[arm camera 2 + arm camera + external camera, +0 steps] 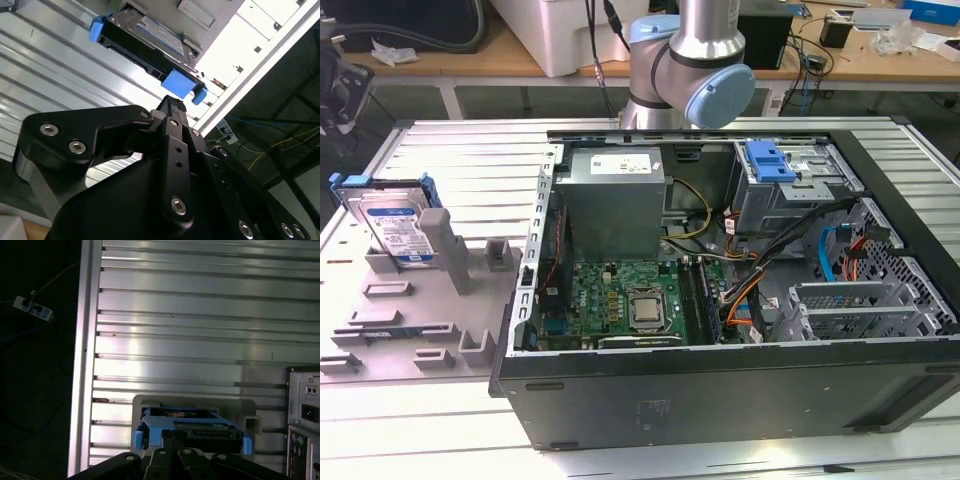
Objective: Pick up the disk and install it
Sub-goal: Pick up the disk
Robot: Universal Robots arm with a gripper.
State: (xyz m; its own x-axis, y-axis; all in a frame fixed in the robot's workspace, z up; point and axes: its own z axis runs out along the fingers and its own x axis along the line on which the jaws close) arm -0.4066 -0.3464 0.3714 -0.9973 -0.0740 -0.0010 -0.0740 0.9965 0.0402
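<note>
Silver in its blue frame, the disk [392,228] is standing on end in a grey holder [445,255], long axis leaning off upright. The gripper is shut on nothing.

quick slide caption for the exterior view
Disk held on edge in a grey holder on the slatted table, beside the open computer case, with the arm beyond it

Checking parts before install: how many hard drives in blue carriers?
1: the disk stands in the grey fixture at the exterior view's left, outside the computer case. Others may hide inside.
</note>
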